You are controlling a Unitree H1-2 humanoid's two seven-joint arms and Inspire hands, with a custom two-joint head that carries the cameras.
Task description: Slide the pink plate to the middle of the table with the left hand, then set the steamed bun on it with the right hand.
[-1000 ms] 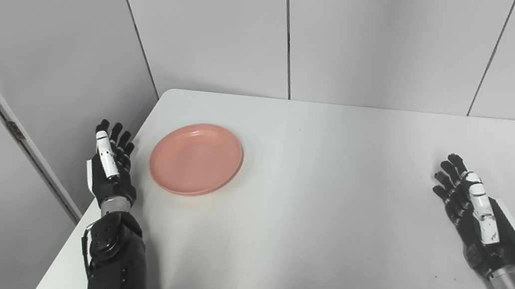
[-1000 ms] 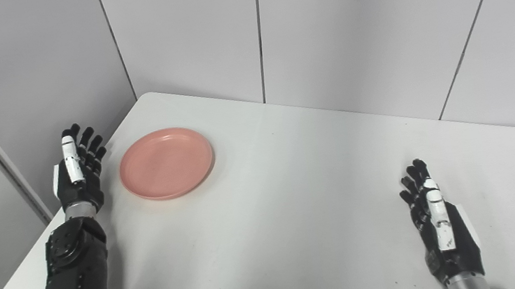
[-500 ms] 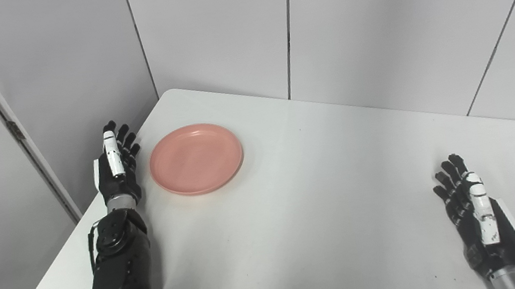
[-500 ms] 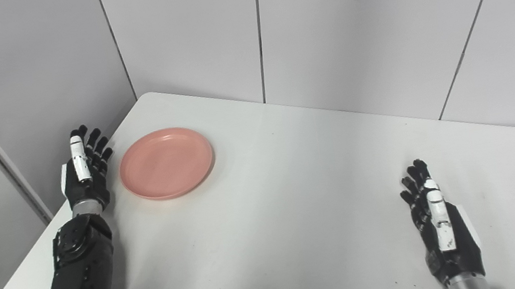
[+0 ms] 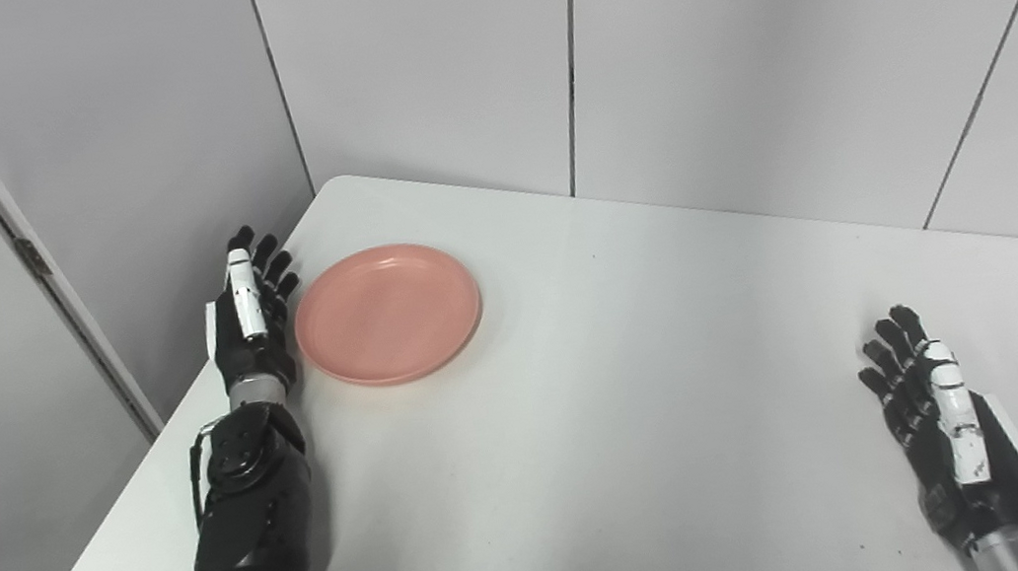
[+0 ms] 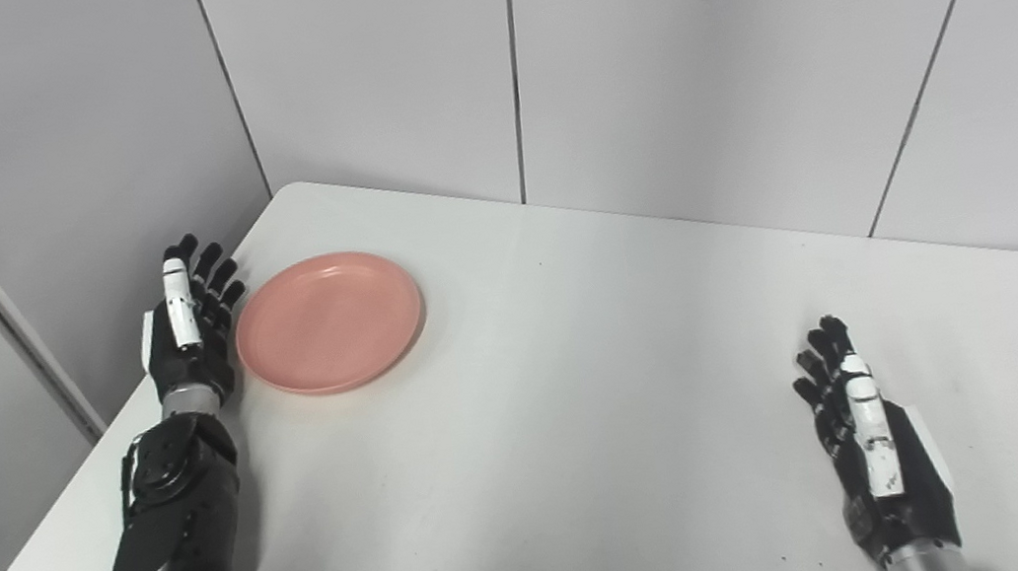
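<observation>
A round pink plate (image 5: 387, 313) lies flat near the far left corner of the white table (image 5: 645, 406). My left hand (image 5: 251, 322) stands edge-on just left of the plate's rim, fingers straight and apart, holding nothing; whether it touches the rim I cannot tell. Over the table's near right part my right hand (image 5: 950, 433) is open, fingers pointing away, empty. No steamed bun shows in either view.
Grey wall panels (image 5: 734, 45) close in the table at the back and left. The table's left edge (image 5: 131, 498) runs right beside my left forearm (image 5: 248, 521).
My left hand has moved forward and rightward, from a gap beside the plate to right next to its left rim. The plate and my right hand have stayed put.
</observation>
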